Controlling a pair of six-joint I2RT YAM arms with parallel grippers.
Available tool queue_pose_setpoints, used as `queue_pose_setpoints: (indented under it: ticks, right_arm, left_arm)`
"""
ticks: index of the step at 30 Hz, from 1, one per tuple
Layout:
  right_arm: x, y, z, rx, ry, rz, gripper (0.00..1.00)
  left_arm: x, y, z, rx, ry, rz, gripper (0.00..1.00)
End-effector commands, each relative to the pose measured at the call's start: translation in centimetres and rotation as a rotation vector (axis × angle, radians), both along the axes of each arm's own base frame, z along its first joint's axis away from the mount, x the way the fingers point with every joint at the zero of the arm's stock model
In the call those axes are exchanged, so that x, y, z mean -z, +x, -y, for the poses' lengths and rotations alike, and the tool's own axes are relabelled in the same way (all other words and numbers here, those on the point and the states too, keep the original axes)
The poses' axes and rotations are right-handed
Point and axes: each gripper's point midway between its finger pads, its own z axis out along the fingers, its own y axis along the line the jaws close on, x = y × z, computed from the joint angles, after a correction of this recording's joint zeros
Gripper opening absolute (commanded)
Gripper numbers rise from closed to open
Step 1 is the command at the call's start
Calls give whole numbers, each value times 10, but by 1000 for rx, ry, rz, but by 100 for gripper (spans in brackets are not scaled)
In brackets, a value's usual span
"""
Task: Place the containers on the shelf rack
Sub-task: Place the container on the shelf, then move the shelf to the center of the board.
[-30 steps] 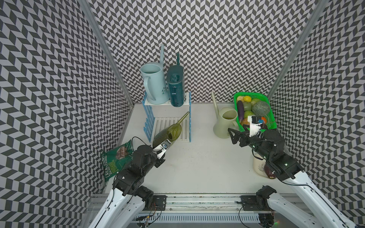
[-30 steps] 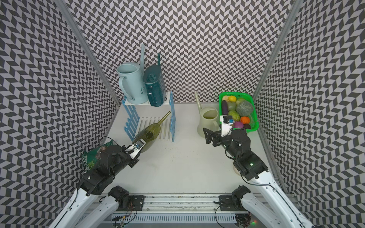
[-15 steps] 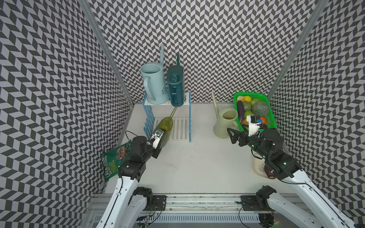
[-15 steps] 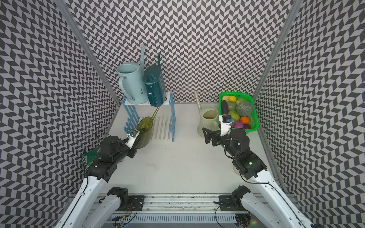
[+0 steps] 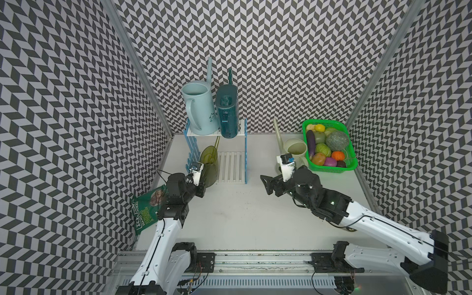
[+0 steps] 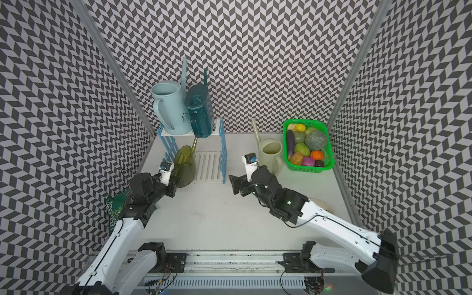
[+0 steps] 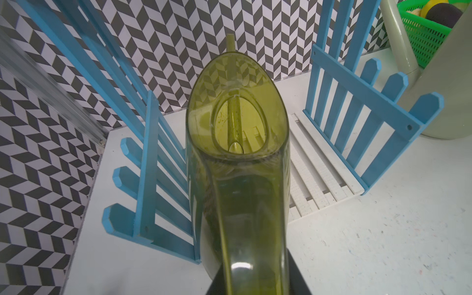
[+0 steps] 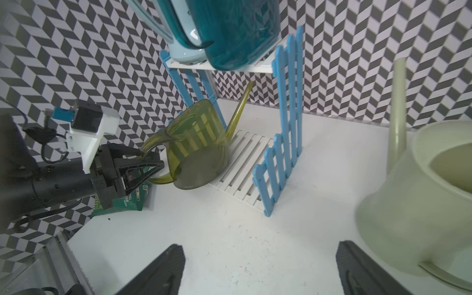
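- Jaws of the left gripper (image 8: 146,163) are nearly closed, clamped on the curved handle of the olive-green can (image 8: 199,143).
- Right gripper (image 8: 258,270): jaws stand wide apart with only bare table (image 5: 242,209) between them; nothing is held.
- In both top views the olive-green can (image 5: 209,163) (image 6: 184,166) sits at the front left of the shelf rack (image 5: 245,153), over the lower slatted shelf and close beside the left side frame.
- Right wrist view: the can is tilted, with its front base edge raised and its far edge down at the slats. Whether it bears on them I cannot tell.
- Its spout points back and up under the upper shelf.
- Left wrist view looks down the handle into the can's open mouth (image 7: 237,122), with blue side frames on either side.
- Upper shelf: light blue can (image 5: 198,109) and dark teal can (image 5: 227,112) stand upright, side by side and touching.
- Cream can (image 5: 295,150) stands upright on the table between the rack and the green basket (image 5: 332,169), off the rack.
- Right gripper (image 5: 267,184) hovers over the table near the cream can, fingers pointing toward the rack.
- Snack bag (image 5: 146,207) leans at the left wall behind the left arm.
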Motion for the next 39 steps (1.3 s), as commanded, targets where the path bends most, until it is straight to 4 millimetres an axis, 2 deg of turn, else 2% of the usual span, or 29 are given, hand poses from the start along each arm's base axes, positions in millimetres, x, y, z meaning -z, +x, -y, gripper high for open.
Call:
queue_pose_setpoints:
  ticks: [1,3,7,11,22,28,39]
  right_arm:
    - [11,22,-22,94,32,-18,90]
    - [34,32,-42,94,3,-70,87]
    - [58,48,-78,71,-11,-114,81]
    - [78,66,-90,131,-45,-123,74]
    - [116,103,-103,259,-104,-121,60]
    - [120,122,-98,301,-95,-117,46]
    - [127,146,-99,358,-74,-109,33]
  left_arm:
    - [-37,13,3,6,-41,164,0]
    - [-34,16,2,-6,-52,171,0]
    - [-26,22,-1,-29,-69,171,0]
    - [-23,28,-4,-55,-80,190,0]
    - [-10,38,-10,-104,-105,217,0]
    - [-4,42,-10,-127,-112,219,0]
    - [-1,54,-6,-145,-148,223,0]
